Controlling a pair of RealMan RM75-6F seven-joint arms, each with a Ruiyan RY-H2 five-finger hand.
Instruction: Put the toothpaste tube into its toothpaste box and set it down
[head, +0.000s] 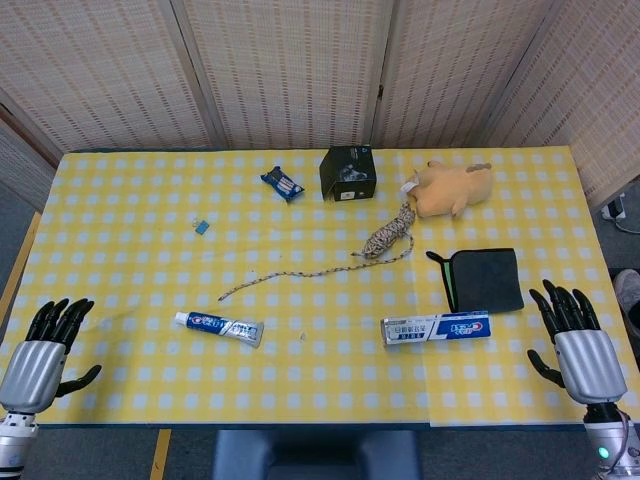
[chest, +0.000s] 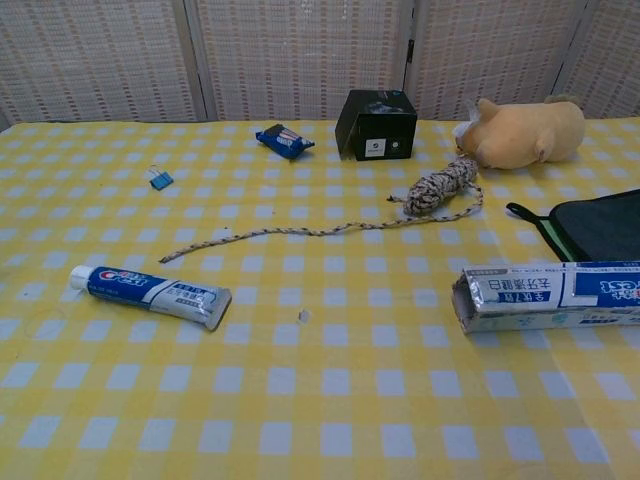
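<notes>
Yellow checked table (head: 120, 250) held the toothpaste tube (head: 219, 327) near its front edge, the toothpaste box (head: 436, 328) well right of it; a rope (head: 330, 264) lay behind. Left hand (head: 42, 355) and right hand (head: 580, 350) hovered at the front corners, fingers apart, holding nothing.

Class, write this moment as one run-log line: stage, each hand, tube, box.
stage: not started | left hand: open, empty | right hand: open, empty | toothpaste tube: lying on table, untouched | toothpaste box: lying apart, end open
</notes>
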